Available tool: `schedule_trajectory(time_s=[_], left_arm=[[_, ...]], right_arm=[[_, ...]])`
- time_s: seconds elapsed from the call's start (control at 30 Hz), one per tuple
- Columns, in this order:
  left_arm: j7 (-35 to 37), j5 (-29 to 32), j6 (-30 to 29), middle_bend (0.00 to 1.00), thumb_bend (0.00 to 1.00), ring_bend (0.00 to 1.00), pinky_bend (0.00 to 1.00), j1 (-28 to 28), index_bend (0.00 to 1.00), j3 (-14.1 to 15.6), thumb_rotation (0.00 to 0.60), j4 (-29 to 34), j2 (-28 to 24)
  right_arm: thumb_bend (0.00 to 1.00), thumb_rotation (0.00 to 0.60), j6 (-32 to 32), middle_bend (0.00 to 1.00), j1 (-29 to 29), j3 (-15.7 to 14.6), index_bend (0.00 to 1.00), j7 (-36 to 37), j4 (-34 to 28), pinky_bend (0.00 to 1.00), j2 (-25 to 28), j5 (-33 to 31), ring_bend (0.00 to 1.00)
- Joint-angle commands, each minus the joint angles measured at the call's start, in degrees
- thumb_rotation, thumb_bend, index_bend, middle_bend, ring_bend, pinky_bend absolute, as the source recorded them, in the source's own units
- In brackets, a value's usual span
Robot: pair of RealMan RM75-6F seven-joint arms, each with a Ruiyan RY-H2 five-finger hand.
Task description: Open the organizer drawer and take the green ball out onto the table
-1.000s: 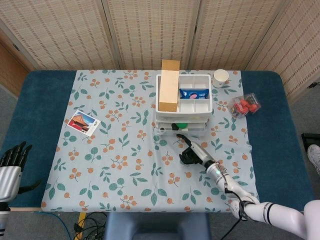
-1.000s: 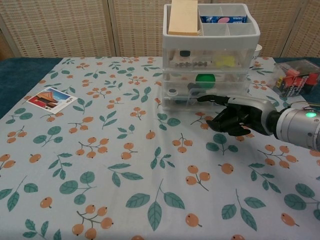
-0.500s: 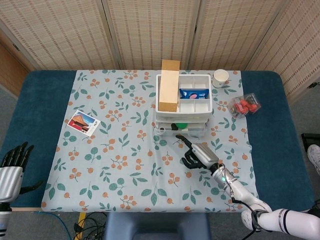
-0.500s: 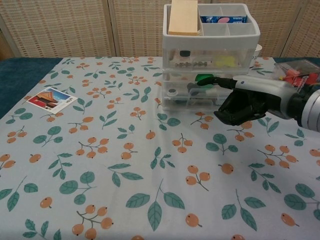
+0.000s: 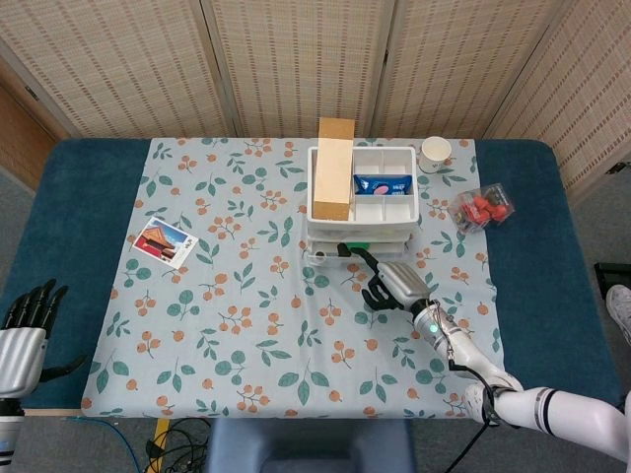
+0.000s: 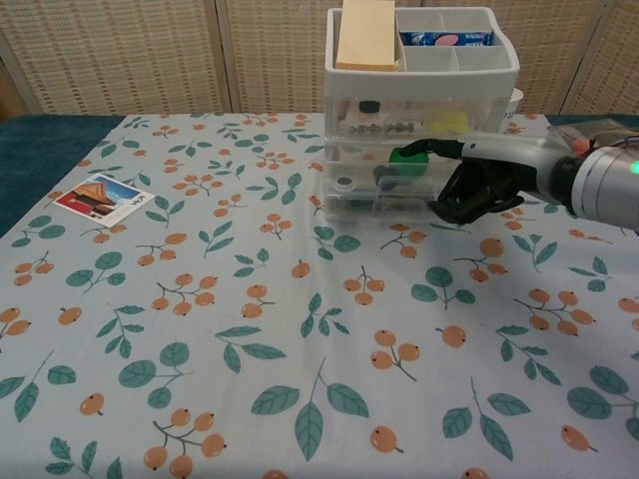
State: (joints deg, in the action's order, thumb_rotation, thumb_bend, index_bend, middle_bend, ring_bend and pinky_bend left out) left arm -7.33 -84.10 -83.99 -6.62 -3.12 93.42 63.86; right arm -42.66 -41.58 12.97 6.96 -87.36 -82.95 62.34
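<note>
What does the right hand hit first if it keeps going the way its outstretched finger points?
Probably the clear front of the organizer, at the drawer with the green ball. The right hand looks already at it; contact unclear.

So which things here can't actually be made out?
- Whether the right hand touches the drawer front of the organizer: its extended finger covers the contact spot in the chest view, and it is too small in the head view.
- Green ball: partly hidden by that finger.
- Left hand: absent from the chest view.

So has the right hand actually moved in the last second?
Yes. The right hand has risen and closed in on the organizer; its extended finger now reaches the drawer front by the green ball, where earlier it hung lower, off the bottom drawer.
</note>
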Motion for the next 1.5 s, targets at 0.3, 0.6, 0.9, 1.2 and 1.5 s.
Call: schedule_trajectory(time_s=[0.3, 0.6, 0.9, 1.2, 1.5], left_arm=[[-0.2, 0.4, 0.2, 0.0, 0.0, 0.02, 0.08, 0.0, 0.03, 0.0, 0.6, 0.0, 0.0], [0.1, 0.4, 0.4, 0.0, 0.0, 0.02, 0.08, -0.2, 0.03, -0.1, 0.6, -0.4, 0.2], [0.0, 0.3, 0.5, 0.0, 0.0, 0.02, 0.08, -0.2, 0.03, 0.0, 0.6, -0.3, 0.2], [0.1, 0.2, 0.7, 0.0, 0.0, 0.02, 0.08, -0.3, 0.03, 0.1, 0.6, -0.4, 0.4], [0.7, -0.2, 0.1, 0.0, 0.0, 0.02, 0.08, -0.2, 0.03, 0.1, 0.6, -0.6, 0.4]], right_arm=[[0.55, 0.6, 0.5, 0.86, -1.4, -0.5, 0.19, -2.8, -0.4, 1.0, -0.2, -2.0, 0.97], [0.55, 0.6, -1.6, 0.86, 0.0, -1.7, 0.21, -3.1, -4.2, 1.0, 1.5, -0.7, 0.97], [0.55, 0.6, -2.1, 0.86, 1.6, -3.7, 0.21, -2.3, -9.2, 1.0, 3.9, 2.0, 0.97], [0.55, 0.6, -3.0, 0.85, 3.0, -5.0, 0.19, -1.9, -13.0, 1.0, 6.6, 3.2, 0.97], [0.48, 0.6, -5.0, 0.85, 4.2, -5.3, 0.0, -1.0, -18.4, 1.0, 11.2, 8.0, 0.97]])
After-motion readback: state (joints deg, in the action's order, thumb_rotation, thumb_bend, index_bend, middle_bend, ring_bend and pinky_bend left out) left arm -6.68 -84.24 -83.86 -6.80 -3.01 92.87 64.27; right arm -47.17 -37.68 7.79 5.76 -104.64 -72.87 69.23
